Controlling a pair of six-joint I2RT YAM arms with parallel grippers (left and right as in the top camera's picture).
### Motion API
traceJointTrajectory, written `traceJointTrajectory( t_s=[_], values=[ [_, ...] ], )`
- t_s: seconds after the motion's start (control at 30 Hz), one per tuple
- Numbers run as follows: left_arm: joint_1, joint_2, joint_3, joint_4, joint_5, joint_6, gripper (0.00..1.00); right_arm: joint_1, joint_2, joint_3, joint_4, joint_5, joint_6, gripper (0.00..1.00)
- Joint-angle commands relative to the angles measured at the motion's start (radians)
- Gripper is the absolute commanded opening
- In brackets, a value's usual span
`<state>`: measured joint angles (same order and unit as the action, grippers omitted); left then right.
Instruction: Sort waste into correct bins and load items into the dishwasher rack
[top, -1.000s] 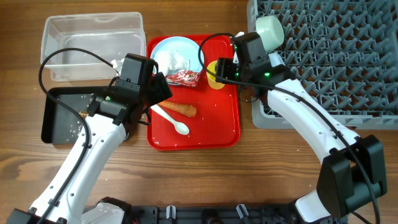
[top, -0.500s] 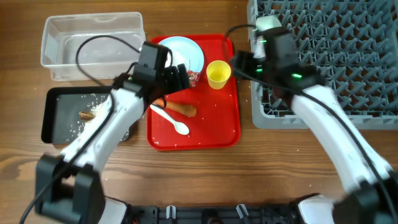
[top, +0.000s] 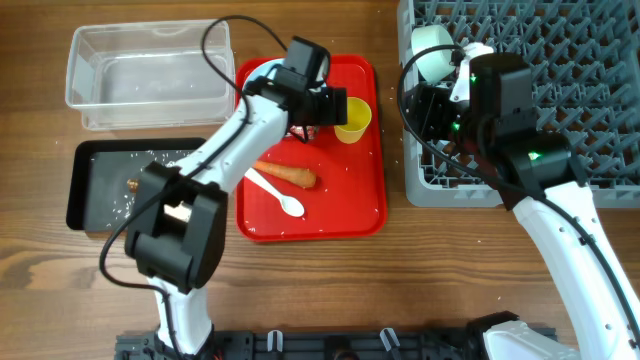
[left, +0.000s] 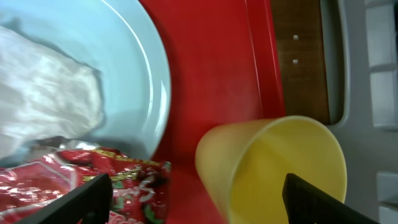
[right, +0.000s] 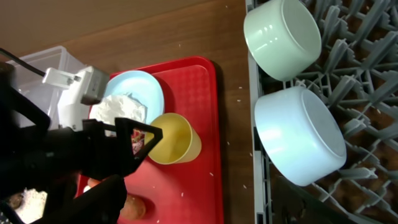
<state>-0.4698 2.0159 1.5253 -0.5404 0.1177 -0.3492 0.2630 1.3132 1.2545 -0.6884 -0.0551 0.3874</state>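
Left gripper (left: 196, 199) shifted right, jaws spread across wrapper (left: 74, 177) and yellow cup (left: 273, 168).

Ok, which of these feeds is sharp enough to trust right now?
Overhead: sharp, evenly lit. Left wrist: very close, so the tissue and wrapper look soft; the yellow cup is crisper. Right wrist: in focus, with bright glare on both bowls.
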Motion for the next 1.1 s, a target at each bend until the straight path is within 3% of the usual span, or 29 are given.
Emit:
traceJointTrajectory(
  t_s=[0.0, 0.1, 0.2, 0.33, 0.53, 0.63, 0.77, 0.97, 1.07],
  values=[
    [-0.053, 0.010, 0.013, 0.014, -0.118, 0.032, 0.81, 0.001, 0.007, -0.002, -0.014, 0.032, -0.018, 0.78],
    [-0.085, 0.028, 0.013, 0.014, -0.146, 0.031, 0.67, 0.001, 0.007, -0.002, -0.025, 0.033, -0.019, 0.78],
    [-0.093, 0.030, 0.013, 0.020, -0.146, 0.028, 0.47, 0.001, 0.007, -0.002, -0.032, 0.033, -0.021, 0.78],
    [-0.093, 0.030, 0.013, 0.021, -0.146, 0.028, 0.07, 0.001, 0.007, -0.002, -0.035, 0.033, -0.021, 0.78],
    [-0.082, -0.002, 0.013, -0.003, -0.139, 0.027, 0.04, 0.001, 0.007, -0.002, -0.039, 0.032, -0.022, 0.78],
    [-0.029, -0.088, 0.013, -0.064, -0.058, -0.002, 0.04, 0.001, 0.007, -0.002, -0.034, 0.019, -0.048, 0.78],
    [0.118, -0.209, 0.013, -0.149, 0.222, -0.002, 0.04, 0.001, 0.007, -0.002, 0.015, -0.113, -0.101, 0.79],
    [0.377, -0.245, 0.013, -0.108, 1.053, 0.076, 0.04, 0.001, 0.021, -0.004, 0.179, -0.584, -0.287, 0.79],
    [0.417, -0.245, 0.013, -0.095, 1.257, 0.136, 0.04, 0.001, 0.022, -0.004, 0.261, -0.829, -0.381, 0.79]
  ],
)
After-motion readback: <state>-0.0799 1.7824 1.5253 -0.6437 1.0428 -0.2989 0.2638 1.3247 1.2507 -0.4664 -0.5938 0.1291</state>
